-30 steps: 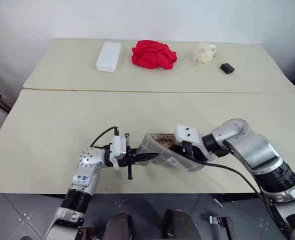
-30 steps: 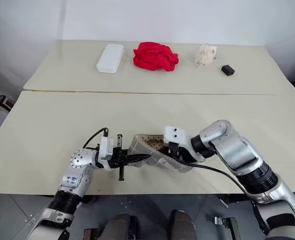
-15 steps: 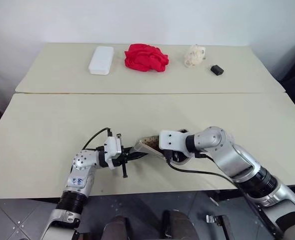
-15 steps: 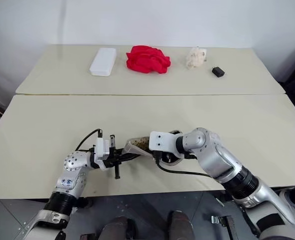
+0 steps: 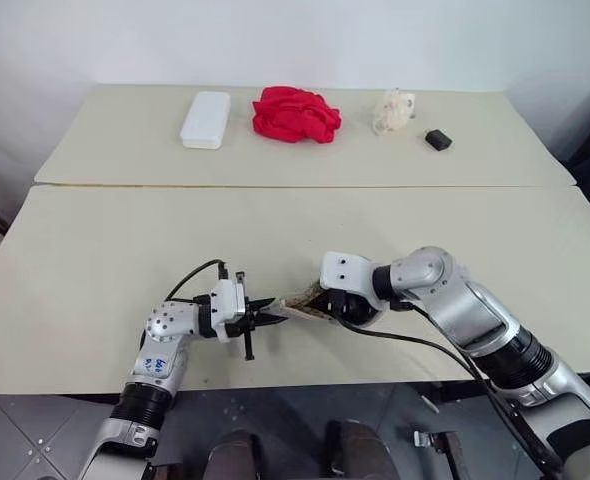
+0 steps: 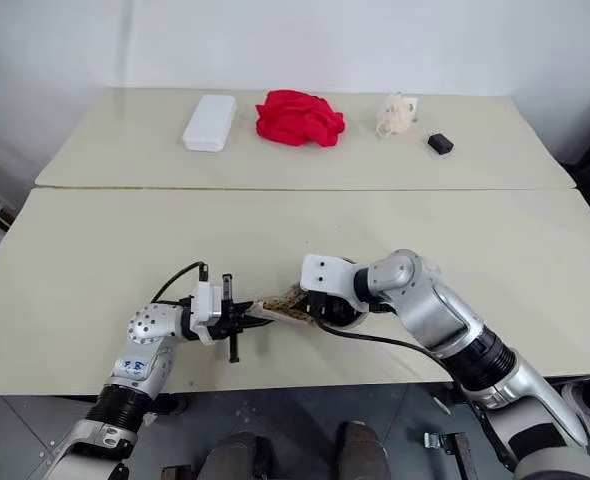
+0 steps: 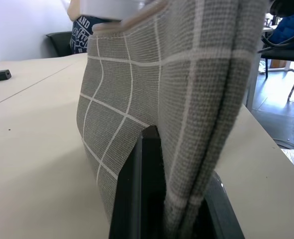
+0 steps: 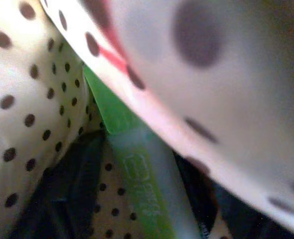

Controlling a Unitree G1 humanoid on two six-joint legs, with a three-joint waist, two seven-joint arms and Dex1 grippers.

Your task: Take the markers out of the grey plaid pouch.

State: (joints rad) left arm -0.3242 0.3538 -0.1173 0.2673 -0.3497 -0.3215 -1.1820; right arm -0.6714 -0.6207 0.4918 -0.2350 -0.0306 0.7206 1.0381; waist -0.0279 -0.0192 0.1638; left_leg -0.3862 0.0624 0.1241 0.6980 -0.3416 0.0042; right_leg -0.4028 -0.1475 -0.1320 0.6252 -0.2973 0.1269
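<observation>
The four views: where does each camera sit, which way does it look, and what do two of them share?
Left eye, right eye: on the head, looking forward and down over both arms, the tables and the grey plaid pouch.
Left wrist: along the left gripper, shut on the pouch's edge.
Right wrist: inside the pouch, at dotted lining and a green marker.
Shared: the pouch's grey plaid outside shows in the head views and the left wrist view.

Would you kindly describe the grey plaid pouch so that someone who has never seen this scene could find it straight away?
Look at the nearer of the two cream tables, close to its front edge, between the robot's two arms. The grey plaid pouch is there, pinched at one end by the left gripper. It is grey fabric with thin white grid lines, unlike the plain white case and the red cloth on the far table.
</observation>
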